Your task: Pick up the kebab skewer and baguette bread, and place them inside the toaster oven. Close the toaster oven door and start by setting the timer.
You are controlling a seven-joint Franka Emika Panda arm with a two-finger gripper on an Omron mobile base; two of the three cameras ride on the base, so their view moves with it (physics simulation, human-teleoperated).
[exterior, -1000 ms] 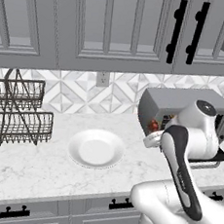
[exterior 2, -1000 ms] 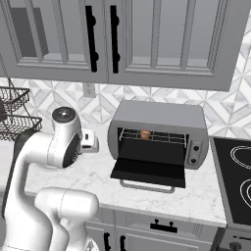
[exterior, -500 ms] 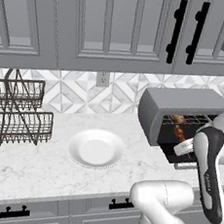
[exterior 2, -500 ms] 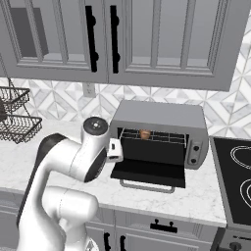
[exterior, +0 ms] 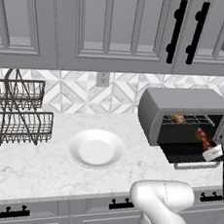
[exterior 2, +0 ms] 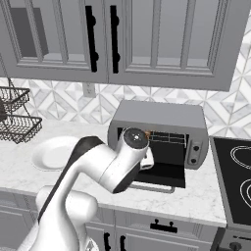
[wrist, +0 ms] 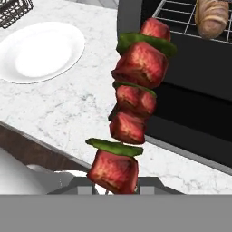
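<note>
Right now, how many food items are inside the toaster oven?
1: the baguette bread lies on the rack in the toaster oven. The kebab skewer is outside, held by the gripper.

Baguette bread [wrist: 213, 17] on rack inside toaster oven [exterior: 182, 114]; plate [exterior: 96, 148] left of oven; kebab skewer [wrist: 133, 104] before opening.

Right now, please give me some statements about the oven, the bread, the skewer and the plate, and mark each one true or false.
1. The oven door is open. True.
2. The bread lies on the plate. False: it lies on the oven rack.
3. The pincer holds the skewer. True.
4. The skewer lies on the rack. False: it is in front of the oven.
5. The plate bears food. False: nothing is on it.
</note>
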